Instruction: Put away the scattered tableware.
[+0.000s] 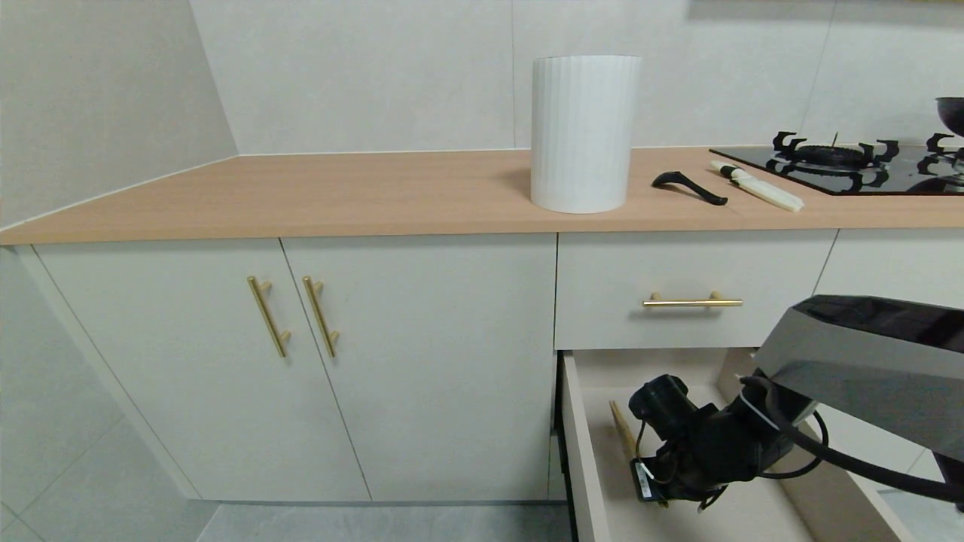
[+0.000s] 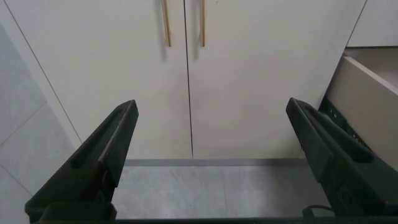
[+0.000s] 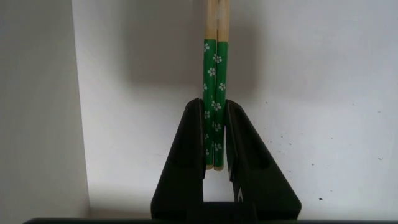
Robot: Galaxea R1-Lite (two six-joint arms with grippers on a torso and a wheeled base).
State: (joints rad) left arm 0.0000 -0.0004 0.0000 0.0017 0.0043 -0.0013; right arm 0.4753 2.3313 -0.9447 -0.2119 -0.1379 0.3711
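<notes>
A pair of wooden chopsticks (image 3: 216,74) with green flowered ends is clamped between the fingers of my right gripper (image 3: 215,104), which is shut on them. They hang low over the pale floor of the open lower drawer (image 1: 584,444). From the head view, the right gripper (image 1: 649,467) is down inside that drawer and the chopsticks (image 1: 622,429) slant toward its back left. On the wooden counter lie a black curved utensil (image 1: 689,187) and a white knife-like utensil (image 1: 757,185). My left gripper (image 2: 212,112) is open and empty, low before the cabinet doors.
A tall white ribbed container (image 1: 581,132) stands on the counter (image 1: 339,192), left of the two utensils. A black gas hob (image 1: 851,162) sits at the far right. Above the open drawer is a shut drawer with a gold handle (image 1: 691,302). Double doors (image 1: 301,316) lie left.
</notes>
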